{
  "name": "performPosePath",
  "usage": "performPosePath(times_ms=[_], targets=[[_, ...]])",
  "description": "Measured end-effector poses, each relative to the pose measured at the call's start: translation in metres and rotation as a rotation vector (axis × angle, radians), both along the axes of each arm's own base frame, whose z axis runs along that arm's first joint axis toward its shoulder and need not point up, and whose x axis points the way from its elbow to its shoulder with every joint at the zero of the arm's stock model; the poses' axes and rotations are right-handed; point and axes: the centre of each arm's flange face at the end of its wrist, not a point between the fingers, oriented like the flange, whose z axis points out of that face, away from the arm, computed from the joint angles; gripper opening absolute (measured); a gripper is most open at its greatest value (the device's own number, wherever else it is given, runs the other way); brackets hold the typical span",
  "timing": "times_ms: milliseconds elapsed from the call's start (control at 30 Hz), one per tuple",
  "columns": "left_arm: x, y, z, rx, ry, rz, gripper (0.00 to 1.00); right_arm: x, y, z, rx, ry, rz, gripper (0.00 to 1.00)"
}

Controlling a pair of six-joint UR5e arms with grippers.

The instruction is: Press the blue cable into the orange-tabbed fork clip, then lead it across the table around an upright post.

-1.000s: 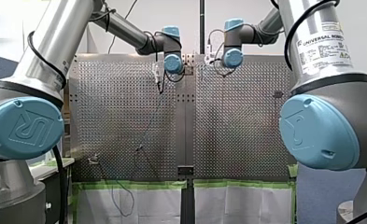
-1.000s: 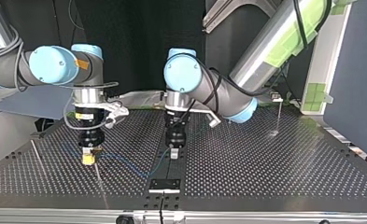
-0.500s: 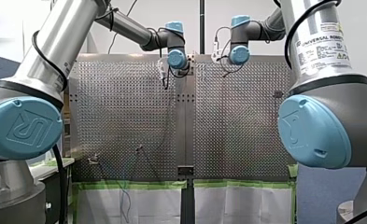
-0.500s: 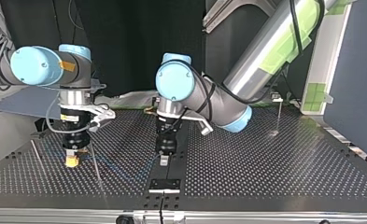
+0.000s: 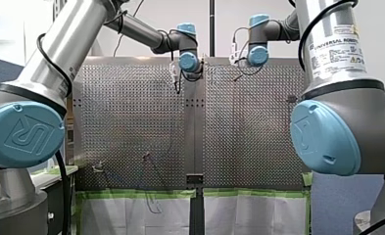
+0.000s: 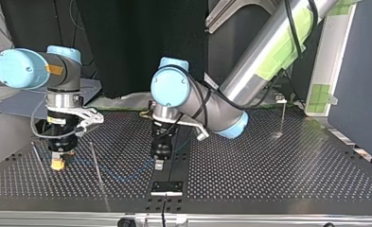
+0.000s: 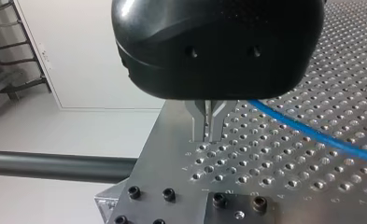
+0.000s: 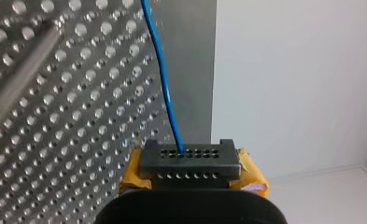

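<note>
- Honestly, that blue cable (image 8: pixel 165 84) looks thin, light and floppy. It'll sag wherever nobody's holding it, so I'd keep it a bit taut and grab it close to whatever it has to go around.
- The right gripper (image 8: pixel 190 153) has its yellow pads on either side of a black block with holes, with the cable coming straight out from the top of the block.
- In the top view the cable droops in a shallow curve over the perforated table (image 6: pixel 269 175) to the left gripper (image 6: pixel 159 164).
- The left gripper's metal fingers are pressed together just above the table. The cable comes out right beside them, but I can't tell if it's actually in the pinch.
- A thin upright post (image 6: pixel 94 161) stands between the two grippers, right by the slack bit. That's where I'd expect a snag, or the cable ending up on the wrong side.
- A second post (image 6: pixel 36 153) sits just past the right gripper, and a third post (image 6: pixel 283 116) is well apart at the table's other end.
- A black plate (image 6: pixel 166 187) is bolted near the table edge, close to the left gripper.
- Can't pick out the orange-tabbed fork clip anywhere.
</note>
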Motion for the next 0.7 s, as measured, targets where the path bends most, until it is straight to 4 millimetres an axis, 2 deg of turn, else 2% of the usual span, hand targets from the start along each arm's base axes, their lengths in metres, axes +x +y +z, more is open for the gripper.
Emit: performPosePath(times_ms=[333,700], targets=[[0.010,0.000,0.020,-0.031,-0.027,-0.018,0.00,-0.020,-0.011,0.000,0.004,0.002,-0.036,0.00],[0.017,0.004,0.021,-0.056,-0.024,-0.053,0.00,-0.037,-0.021,-0.003,0.014,0.006,-0.065,0.00]])
